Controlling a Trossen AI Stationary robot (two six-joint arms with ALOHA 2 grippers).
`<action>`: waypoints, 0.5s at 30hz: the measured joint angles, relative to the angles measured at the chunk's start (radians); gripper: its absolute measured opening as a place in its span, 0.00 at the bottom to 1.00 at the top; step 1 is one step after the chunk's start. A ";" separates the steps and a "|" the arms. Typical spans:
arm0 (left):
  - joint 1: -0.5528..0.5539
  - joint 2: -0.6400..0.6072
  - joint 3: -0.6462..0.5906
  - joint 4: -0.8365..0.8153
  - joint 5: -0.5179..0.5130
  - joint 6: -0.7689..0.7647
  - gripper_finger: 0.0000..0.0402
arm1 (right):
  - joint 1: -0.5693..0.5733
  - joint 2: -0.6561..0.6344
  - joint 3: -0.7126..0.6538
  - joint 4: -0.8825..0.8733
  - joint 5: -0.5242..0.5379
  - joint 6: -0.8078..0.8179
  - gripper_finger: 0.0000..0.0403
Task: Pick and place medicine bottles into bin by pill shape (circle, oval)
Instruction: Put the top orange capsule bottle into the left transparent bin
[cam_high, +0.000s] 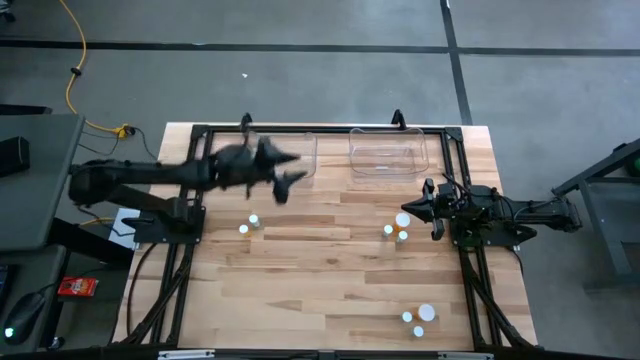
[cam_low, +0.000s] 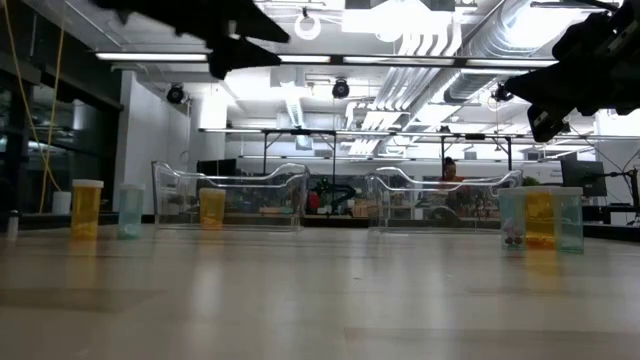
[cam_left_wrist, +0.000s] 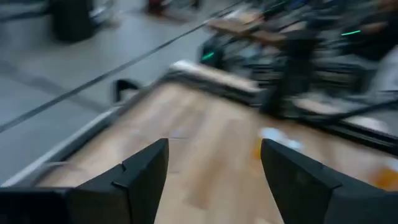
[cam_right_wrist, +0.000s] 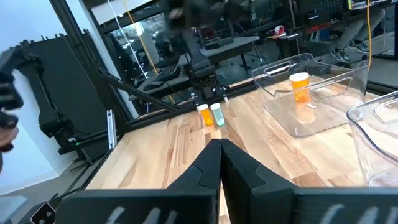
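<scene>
Several tiny white-capped medicine bottles stand upright on the wooden table. One pair (cam_high: 249, 225) is left of centre and a group of three (cam_high: 398, 229) is right of centre. Three more (cam_high: 418, 319) stand near the front right. One orange bottle (cam_right_wrist: 300, 84) stands on its base inside the left clear bin (cam_high: 300, 150). My left gripper (cam_high: 294, 169) is open and empty, raised over that bin's near edge. My right gripper (cam_high: 410, 207) is shut and empty, raised beside the group of three.
The right clear bin (cam_high: 388, 150) stands at the far edge beside the left one. A black frame (cam_high: 200, 130) runs around the table's far and side edges. Bare wood lies between the bottle groups at the table's middle.
</scene>
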 joint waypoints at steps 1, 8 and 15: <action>-0.025 -0.031 -0.071 0.087 0.018 0.006 0.60 | 0.000 0.000 0.000 0.000 0.000 0.000 0.00; -0.150 -0.194 -0.406 0.515 0.070 0.068 0.59 | 0.000 0.000 0.000 0.000 0.000 0.000 0.00; -0.183 -0.304 -0.472 0.522 0.071 0.127 0.59 | 0.000 0.000 0.000 0.000 0.000 0.000 0.00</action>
